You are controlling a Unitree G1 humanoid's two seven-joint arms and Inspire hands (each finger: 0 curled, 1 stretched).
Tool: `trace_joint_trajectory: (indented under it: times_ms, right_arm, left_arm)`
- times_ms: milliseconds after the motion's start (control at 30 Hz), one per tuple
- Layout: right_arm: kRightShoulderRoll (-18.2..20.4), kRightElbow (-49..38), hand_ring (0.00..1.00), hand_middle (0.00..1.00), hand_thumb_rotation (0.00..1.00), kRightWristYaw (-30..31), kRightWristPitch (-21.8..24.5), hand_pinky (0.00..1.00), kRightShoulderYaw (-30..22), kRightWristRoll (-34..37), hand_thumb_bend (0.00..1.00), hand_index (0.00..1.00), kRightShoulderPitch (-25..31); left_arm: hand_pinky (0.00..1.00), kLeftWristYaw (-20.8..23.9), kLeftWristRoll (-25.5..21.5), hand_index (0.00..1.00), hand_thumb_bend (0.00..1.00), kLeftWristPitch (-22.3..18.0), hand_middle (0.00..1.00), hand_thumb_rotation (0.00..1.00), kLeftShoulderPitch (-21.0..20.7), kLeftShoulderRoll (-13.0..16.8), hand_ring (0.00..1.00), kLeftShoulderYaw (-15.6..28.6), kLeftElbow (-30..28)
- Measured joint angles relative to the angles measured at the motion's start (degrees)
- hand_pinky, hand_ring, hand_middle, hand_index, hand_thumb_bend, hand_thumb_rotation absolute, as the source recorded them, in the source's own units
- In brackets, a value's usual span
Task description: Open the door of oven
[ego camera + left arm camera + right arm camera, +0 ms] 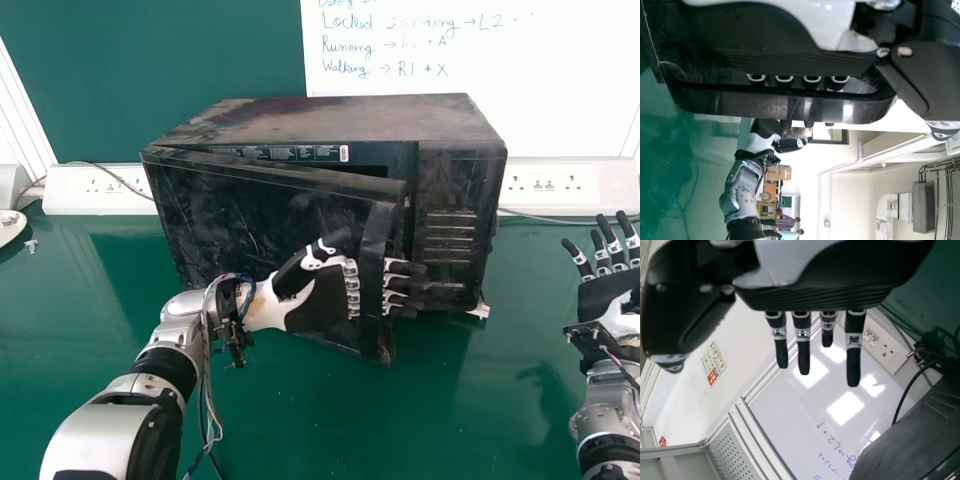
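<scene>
The black oven [330, 120] stands on the green table with its door [260, 210] ajar, the handle side swung out toward me. My left hand [320, 300] is at the door's vertical handle [374, 270], its straight fingers passing behind the bar and showing beyond it. In the left wrist view my left hand [775, 40] lies along the handle [790, 104], with fingertips past the bar. My right hand [610, 290] is open, to the right of the oven. The right wrist view shows my right hand [815, 295] with fingers straight, holding nothing.
A white socket strip [100, 190] runs along the wall behind the green table [470, 400]. A whiteboard [550, 80] stands behind the oven. Cables [915, 377] lie beside the oven. At the table's left edge is a white object [10, 225].
</scene>
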Motion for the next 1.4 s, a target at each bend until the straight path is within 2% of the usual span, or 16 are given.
trace_joint_trajectory:
  times_ms: [267, 633, 867, 1067, 1233, 1400]
  right_arm:
    - [0.0, 0.0, 0.84, 0.92, 0.92, 0.2, 0.1, 0.72, 0.0, 0.2, 1.00, 0.91, 0.0]
    - [0.0, -0.1, 0.82, 0.91, 0.91, 0.2, 0.1, 0.69, 0.0, 0.2, 1.00, 0.91, 0.0]
    - [0.0, -0.1, 0.81, 0.92, 0.91, 0.3, 0.4, 0.68, 0.0, 0.3, 1.00, 0.91, 0.0]
    - [0.0, -0.1, 0.82, 0.92, 0.91, 0.4, 0.7, 0.68, -0.1, 0.4, 1.00, 0.91, 0.0]
    - [0.0, -0.1, 0.82, 0.92, 0.92, 0.4, 0.7, 0.68, -0.1, 0.4, 1.00, 0.91, 0.0]
    - [0.0, -0.1, 0.81, 0.92, 0.92, 0.5, 0.8, 0.68, -0.1, 0.4, 1.00, 0.91, 0.0]
  left_arm:
    - [0.52, -2.9, 0.0, 0.82, 1.00, -0.7, 0.77, 0.83, -0.1, 0.6, 0.65, 0.0, 0.2]
    - [0.44, -6.6, -0.7, 0.82, 1.00, 0.1, 0.76, 0.78, -0.2, 1.1, 0.60, -0.2, 0.2]
    - [0.44, -6.7, -3.2, 0.83, 1.00, -1.9, 0.76, 0.79, -0.1, 1.6, 0.57, -3.1, -0.2]
    - [0.39, -6.7, -6.9, 0.83, 1.00, -3.5, 0.72, 0.81, 0.2, 2.3, 0.52, -7.7, -1.5]
    - [0.32, -6.7, -10.9, 0.83, 1.00, -4.7, 0.67, 0.84, 0.2, 3.9, 0.48, -13.8, -3.8]
    - [0.32, -6.7, -14.5, 0.80, 1.00, -5.5, 0.61, 0.80, 0.3, 5.8, 0.44, -19.5, -6.3]
